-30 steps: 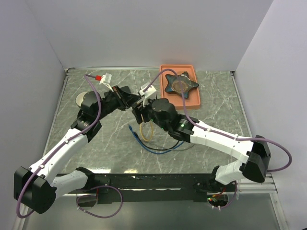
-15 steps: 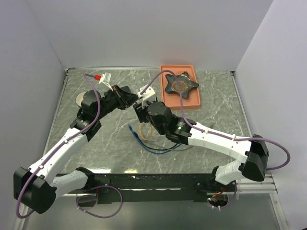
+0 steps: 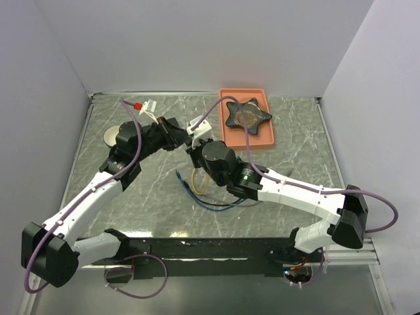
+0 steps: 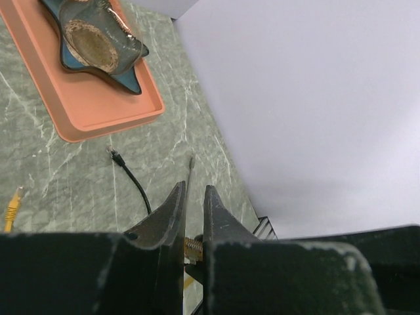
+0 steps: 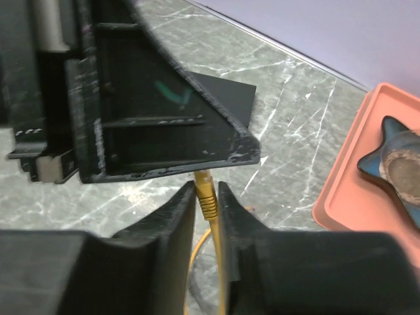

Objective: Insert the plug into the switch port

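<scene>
My right gripper is shut on the yellow plug, held by its ribbed boot. The plug's tip points up and disappears behind the lower edge of my left gripper's near finger. A flat black slab, apparently the switch box, shows just beyond that finger; its ports are hidden. In the top view the right gripper meets the left gripper at mid-table, and the yellow cable loops below. The left gripper has its jaws nearly together, with a brass-coloured bit deep in the slit.
An orange tray at the back right holds a dark star-shaped dish. Blue and black cables lie on the marble table in front. A round grey object sits at the left. A loose black cable end lies near the tray.
My right gripper has closed on the yellow plug, up against the left gripper. The left wrist has shifted a little.
</scene>
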